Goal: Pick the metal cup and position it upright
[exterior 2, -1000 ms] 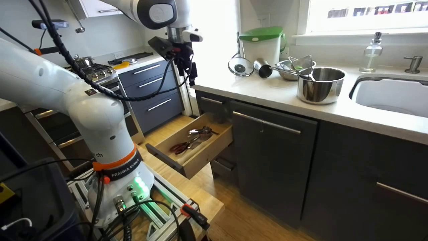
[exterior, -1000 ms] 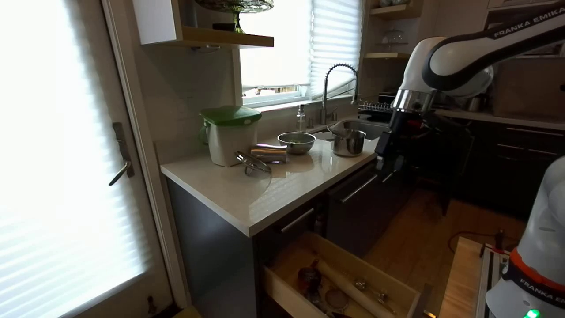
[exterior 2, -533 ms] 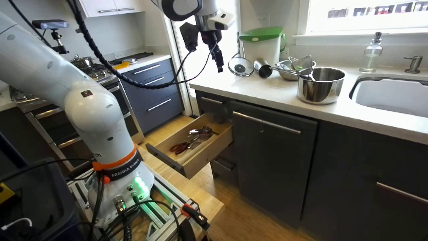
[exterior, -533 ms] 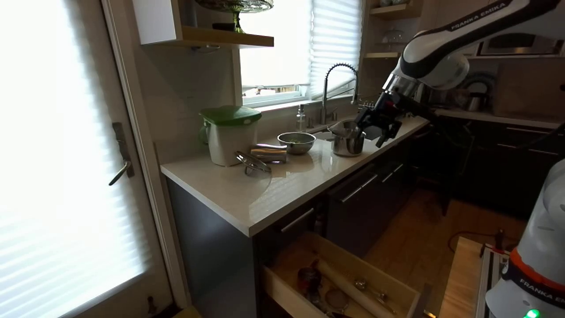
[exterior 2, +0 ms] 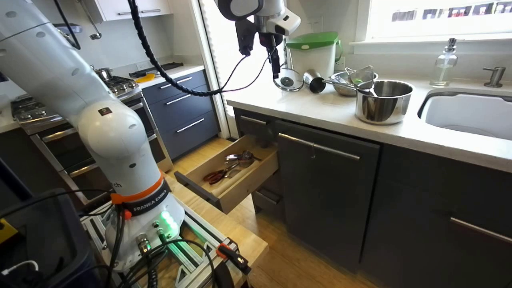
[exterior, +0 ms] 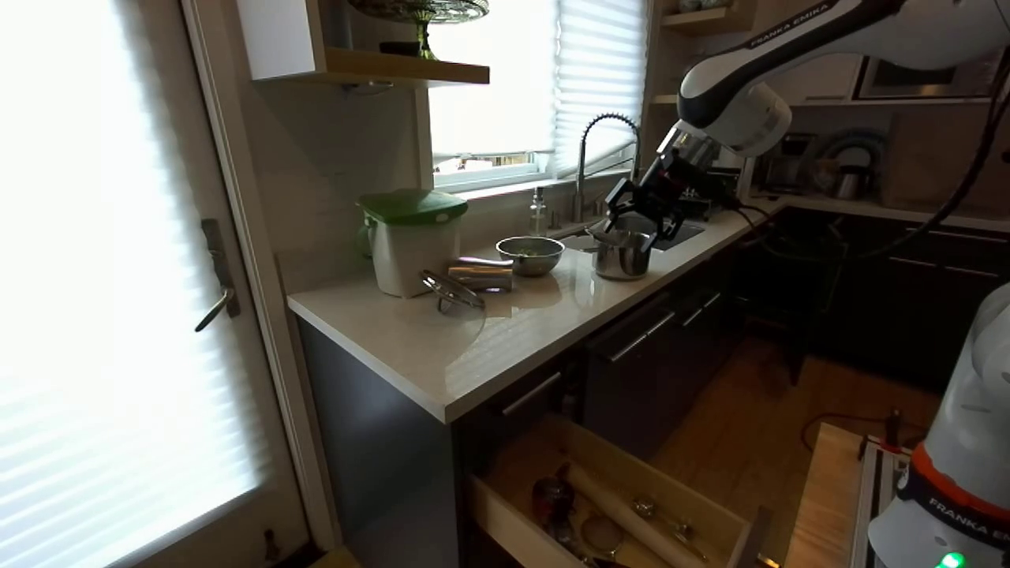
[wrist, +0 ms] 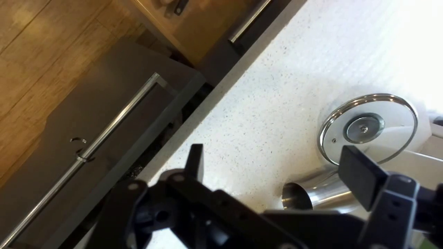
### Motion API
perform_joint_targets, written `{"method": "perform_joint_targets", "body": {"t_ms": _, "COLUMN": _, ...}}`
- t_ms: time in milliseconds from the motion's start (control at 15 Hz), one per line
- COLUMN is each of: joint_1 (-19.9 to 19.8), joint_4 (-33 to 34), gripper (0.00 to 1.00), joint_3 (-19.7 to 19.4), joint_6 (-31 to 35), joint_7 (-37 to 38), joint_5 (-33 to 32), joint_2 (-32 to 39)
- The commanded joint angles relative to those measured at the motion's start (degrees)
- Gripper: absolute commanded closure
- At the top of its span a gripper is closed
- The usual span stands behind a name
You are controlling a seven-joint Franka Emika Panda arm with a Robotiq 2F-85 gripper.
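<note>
The shiny metal cup (exterior: 483, 274) lies on its side on the white counter, beside the tub with a green lid (exterior: 414, 248). In the other exterior view, the cup (exterior 2: 314, 81) shows its dark open mouth toward the counter's front. My gripper (exterior: 631, 237) is open and empty, in the air above the counter; it also shows in an exterior view (exterior 2: 276, 75). In the wrist view the cup (wrist: 327, 192) lies below the open gripper (wrist: 273, 159), nearer the right finger, which hides part of its body. The gripper does not touch it.
A glass lid with a metal rim (exterior 2: 288, 80) leans by the tub, right beside the cup. A metal bowl (exterior 2: 345, 86) with a strainer and a steel pot (exterior 2: 384, 105) stand on the cup's other side. An open drawer (exterior 2: 240, 196) juts out below the counter.
The arm has swung in over the counter, bringing the gripper closer to the cup: leftward in one exterior picture, rightward in the other. The cup and other things have not moved.
</note>
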State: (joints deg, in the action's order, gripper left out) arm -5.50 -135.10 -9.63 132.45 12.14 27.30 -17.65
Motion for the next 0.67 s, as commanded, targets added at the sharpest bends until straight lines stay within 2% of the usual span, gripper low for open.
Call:
{"method": "perform_joint_targets", "body": {"t_ms": 0, "joint_1": -0.45, "joint_4": 0.04, "gripper": 0.00, "joint_3": 0.38, "joint_6": -0.16, "joint_7": -0.06, "joint_5": 0.09, "joint_2": -0.24}}
{"method": "perform_joint_targets", "body": {"t_ms": 400, "joint_1": -0.53, "joint_4": 0.00, "gripper": 0.00, "joint_3": 0.38, "joint_6": -0.16, "joint_7": -0.05, "joint_5": 0.08, "joint_2": -0.41}}
{"method": "perform_joint_targets", "body": {"t_ms": 533, "joint_1": 2.41, "joint_4": 1.95, "gripper": 0.00, "joint_3": 0.18, "joint_6": 9.25, "joint_7": -2.46, "joint_5": 9.21, "joint_2": 5.04}}
{"method": "perform_joint_targets", "body": {"t_ms": 600, "joint_1": 5.88, "joint_4": 3.95, "gripper": 0.00, "joint_3": -1.27, "joint_6": 14.98, "joint_7": -5.10, "joint_5": 15.65, "joint_2": 9.11}}
